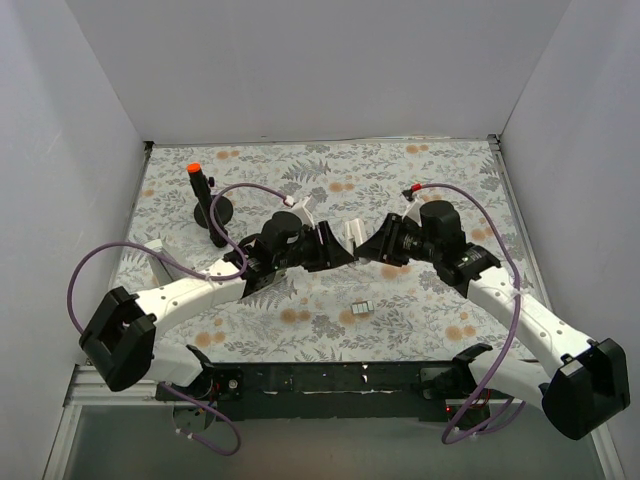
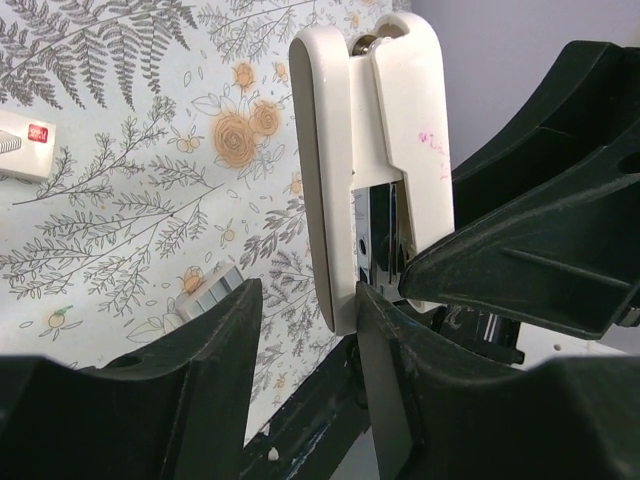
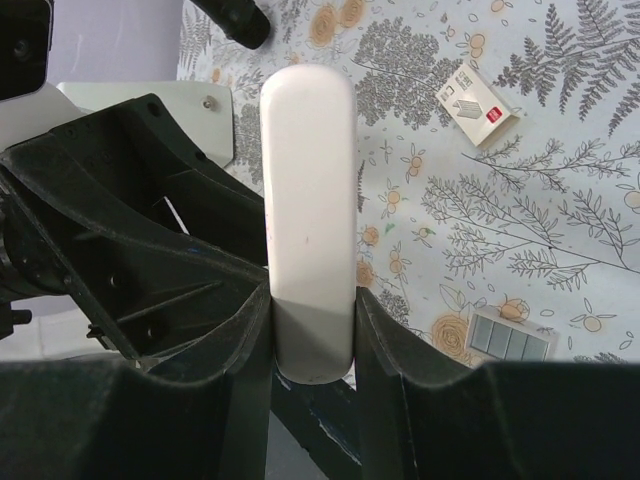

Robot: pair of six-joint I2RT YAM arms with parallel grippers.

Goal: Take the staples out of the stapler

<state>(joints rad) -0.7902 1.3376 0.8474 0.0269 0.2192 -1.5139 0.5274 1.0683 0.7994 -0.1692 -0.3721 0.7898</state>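
The cream stapler (image 1: 354, 236) hangs in the air above the middle of the table, between my two grippers. My right gripper (image 3: 312, 312) is shut on one end of its smooth body (image 3: 307, 200). In the left wrist view the stapler (image 2: 370, 160) stands hinged open, showing two halves. One half's end rests against the right finger of my left gripper (image 2: 305, 300), while the other finger stands well apart from it. A small grey ridged block of staples (image 1: 362, 310) lies on the mat below, also seen from the wrists (image 2: 208, 290) (image 3: 510, 335).
A white staple box with a red label (image 3: 478, 100) lies on the mat, in the left wrist view at the left edge (image 2: 20, 145). A black stand with an orange tip (image 1: 205, 200) rises at the back left. White walls enclose the floral mat (image 1: 420, 170).
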